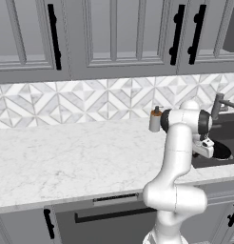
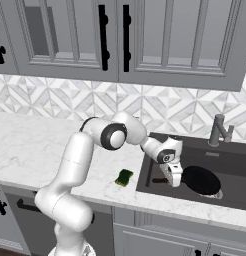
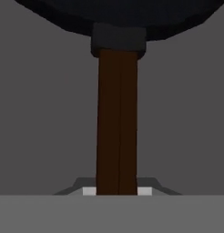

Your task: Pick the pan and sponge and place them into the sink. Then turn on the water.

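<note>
The gripper (image 2: 173, 181) is clamped on the pan (image 2: 200, 181) handle inside the sink (image 2: 230, 150). The sponge (image 2: 124, 177) sits on the table at 9 o'clock. The handle's end shows to the left of the gripper.

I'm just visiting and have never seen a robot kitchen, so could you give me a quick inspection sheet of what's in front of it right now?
Surface: white marble counter with a dark sink set into it.
Job's things: black pan is inside the sink, its brown handle pointing toward the hand; sponge lies on the counter beside the sink's edge, not yet in. No water running from the faucet.
Clutter: a small bottle by the backsplash.
Grippers: gripper is down in the sink, shut on the pan's handle.
Cables: nothing seen.
Surroundings: grey cabinets above, patterned tile backsplash, drawers below.
</note>
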Motion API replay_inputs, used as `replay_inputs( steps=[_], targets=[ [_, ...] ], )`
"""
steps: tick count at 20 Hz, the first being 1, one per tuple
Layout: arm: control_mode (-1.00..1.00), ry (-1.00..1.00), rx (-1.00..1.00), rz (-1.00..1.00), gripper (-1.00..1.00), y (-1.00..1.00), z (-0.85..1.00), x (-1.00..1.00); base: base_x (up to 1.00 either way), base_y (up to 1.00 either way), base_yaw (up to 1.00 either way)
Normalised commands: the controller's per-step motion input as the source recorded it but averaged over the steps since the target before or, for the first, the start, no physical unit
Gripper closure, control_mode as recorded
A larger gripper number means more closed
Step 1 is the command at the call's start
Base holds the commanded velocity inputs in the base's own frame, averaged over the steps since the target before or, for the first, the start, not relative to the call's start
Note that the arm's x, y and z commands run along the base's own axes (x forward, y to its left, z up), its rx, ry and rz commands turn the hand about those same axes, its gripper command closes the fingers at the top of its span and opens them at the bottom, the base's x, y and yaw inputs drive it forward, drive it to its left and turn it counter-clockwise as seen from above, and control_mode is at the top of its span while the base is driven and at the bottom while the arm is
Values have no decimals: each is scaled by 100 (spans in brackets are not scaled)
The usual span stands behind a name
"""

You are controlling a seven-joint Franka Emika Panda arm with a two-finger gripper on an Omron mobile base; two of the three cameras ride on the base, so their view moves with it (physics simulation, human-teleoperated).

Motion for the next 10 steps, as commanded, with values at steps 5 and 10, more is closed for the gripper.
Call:
replay_inputs(
  steps=[5, 10],
  targets=[
    [-100, 0, 3, 0, -100, -15, 10, 3, 0, 0, 0],
    [-100, 0, 0, 0, -100, -2, 53, -5, 0, 0, 0]
  ],
)
